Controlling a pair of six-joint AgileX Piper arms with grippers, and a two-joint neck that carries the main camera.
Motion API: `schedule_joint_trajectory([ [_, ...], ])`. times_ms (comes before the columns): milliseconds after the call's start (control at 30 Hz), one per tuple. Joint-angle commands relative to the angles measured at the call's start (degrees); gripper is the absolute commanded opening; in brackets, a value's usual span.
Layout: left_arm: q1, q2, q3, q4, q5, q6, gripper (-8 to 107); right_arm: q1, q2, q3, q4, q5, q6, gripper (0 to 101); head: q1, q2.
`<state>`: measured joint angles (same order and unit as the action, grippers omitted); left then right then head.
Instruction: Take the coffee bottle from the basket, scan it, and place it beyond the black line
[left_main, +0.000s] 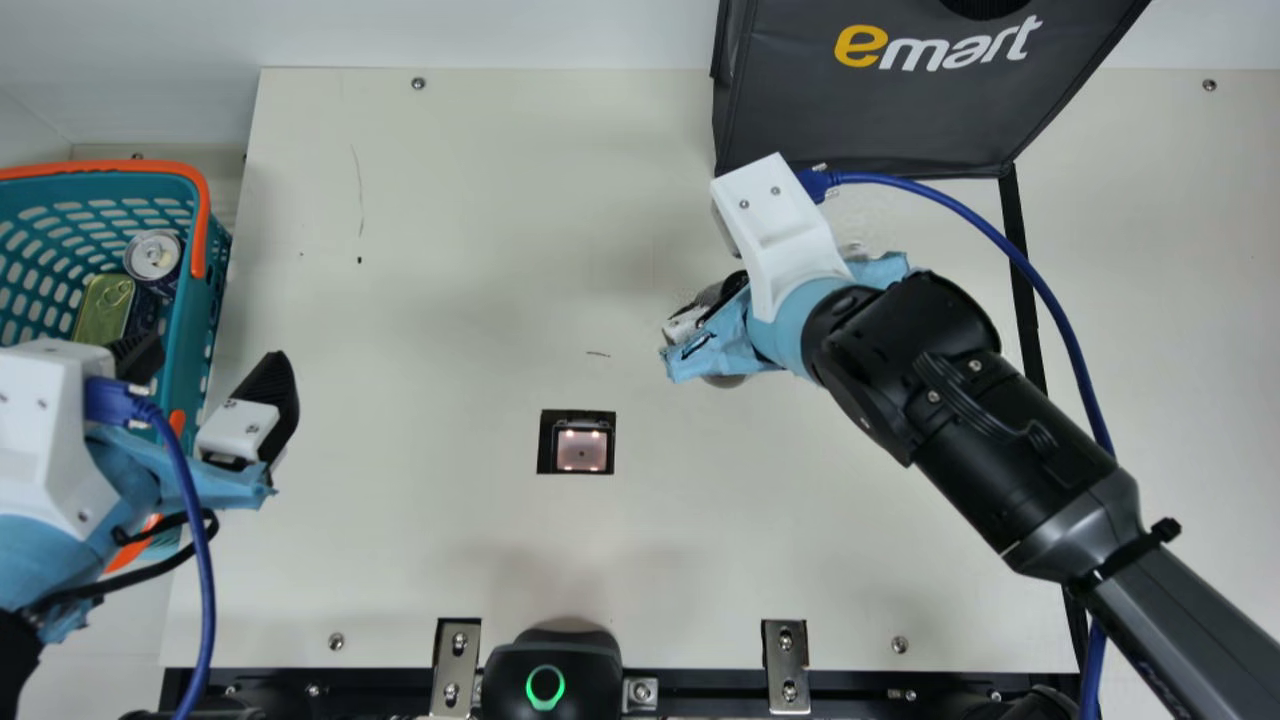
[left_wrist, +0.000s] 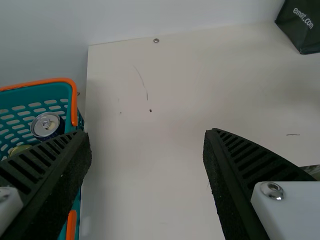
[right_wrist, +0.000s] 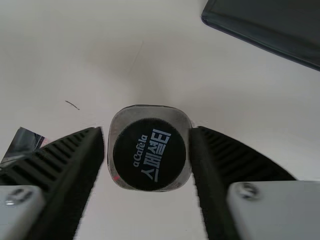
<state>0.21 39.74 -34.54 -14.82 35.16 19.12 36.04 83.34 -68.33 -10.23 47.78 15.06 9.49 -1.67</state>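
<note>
The coffee bottle (right_wrist: 149, 155) is seen from above in the right wrist view, its dark round cap up. My right gripper (left_main: 785, 235) is over the table, left of the black line (left_main: 1022, 285); from the wrist, the right gripper (right_wrist: 148, 131) is shut on the bottle, a finger at either side. Its arm largely covers the bottle in the main view. At the basket's right rim, my left gripper (left_main: 208, 362) stands open, as the left gripper (left_wrist: 147, 132) also does in its wrist view, nothing between its fingers. The scanner window (left_main: 582, 448) is lit.
Inside the teal basket (left_main: 190, 330) at the left lie a dark can (left_main: 153, 258) and a yellowish-green tin (left_main: 104, 308). A black bag (left_main: 900, 110) stands at the table's back right. A black device with a green ring (left_main: 545, 670) is at the front edge.
</note>
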Motion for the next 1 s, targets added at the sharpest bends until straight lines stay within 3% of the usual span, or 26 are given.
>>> schedule_joint_trajectory([
  [0,0.00,0.00,0.00,0.00,0.00,0.00,90,-0.03,0.01,0.09,-0.09,0.08,0.05,31,-1.57,0.09],
  [167,0.00,0.00,0.00,0.00,0.00,0.00,90,-0.08,0.09,0.16,-0.20,0.18,0.23,0,-1.57,0.09],
  [700,0.00,0.00,0.00,0.00,0.00,0.00,90,-0.31,-0.93,-1.51,-0.87,1.32,0.11,0,-1.57,0.09],
  [967,0.00,0.00,0.00,0.00,0.00,0.00,90,-0.51,-2.14,-2.90,-1.50,2.17,0.14,0,-1.57,-10.60],
])
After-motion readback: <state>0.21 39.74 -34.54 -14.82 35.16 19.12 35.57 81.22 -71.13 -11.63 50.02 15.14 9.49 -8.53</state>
